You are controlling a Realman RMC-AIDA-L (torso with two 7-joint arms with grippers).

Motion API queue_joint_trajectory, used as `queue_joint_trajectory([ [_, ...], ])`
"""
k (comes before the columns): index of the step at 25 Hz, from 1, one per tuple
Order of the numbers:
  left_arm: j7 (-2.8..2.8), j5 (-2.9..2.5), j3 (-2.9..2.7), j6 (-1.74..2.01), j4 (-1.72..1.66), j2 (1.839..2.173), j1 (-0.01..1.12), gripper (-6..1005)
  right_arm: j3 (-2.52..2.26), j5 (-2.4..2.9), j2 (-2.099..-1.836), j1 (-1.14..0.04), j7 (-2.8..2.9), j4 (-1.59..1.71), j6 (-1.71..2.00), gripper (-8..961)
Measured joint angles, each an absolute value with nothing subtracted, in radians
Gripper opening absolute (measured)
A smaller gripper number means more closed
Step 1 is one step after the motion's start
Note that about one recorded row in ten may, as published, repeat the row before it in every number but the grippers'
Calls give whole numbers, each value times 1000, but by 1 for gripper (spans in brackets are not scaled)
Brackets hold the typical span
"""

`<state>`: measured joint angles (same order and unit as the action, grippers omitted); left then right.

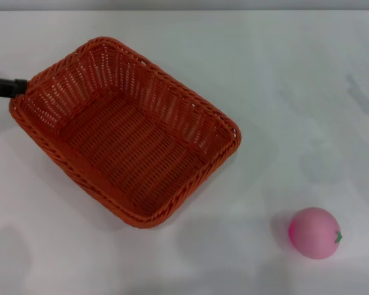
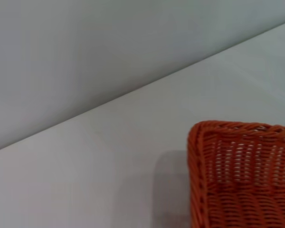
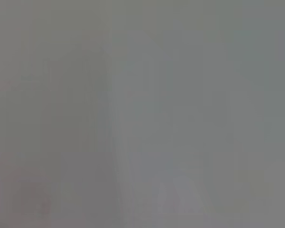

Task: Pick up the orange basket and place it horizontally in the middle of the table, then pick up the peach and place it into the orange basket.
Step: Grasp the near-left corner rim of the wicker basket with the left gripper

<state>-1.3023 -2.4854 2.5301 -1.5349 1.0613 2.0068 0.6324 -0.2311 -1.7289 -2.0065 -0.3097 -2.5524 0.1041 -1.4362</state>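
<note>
The orange basket [image 1: 126, 132] lies open side up and turned diagonally on the white table [image 1: 295, 92], left of centre in the head view. One of its corners shows in the left wrist view as the orange basket [image 2: 242, 175]. My left gripper [image 1: 6, 86] reaches in from the left edge and its dark tip meets the basket's far-left corner rim. The pink peach [image 1: 314, 232] rests on the table near the front right, well apart from the basket. My right gripper is out of view; its wrist view shows only a plain grey surface.
A grey wall [image 2: 109, 47] runs along the table's far edge [image 2: 133, 92]. Bare white tabletop lies between the basket and the peach and along the right side.
</note>
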Motion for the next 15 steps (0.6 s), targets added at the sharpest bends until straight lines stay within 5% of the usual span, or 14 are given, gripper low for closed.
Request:
queue_joint_trajectory([
  [15, -1472, -2425, 2531, -1423, 920, 2017, 618, 861, -233, -1729, -2006, -297, -2568, 67, -1440, 870],
])
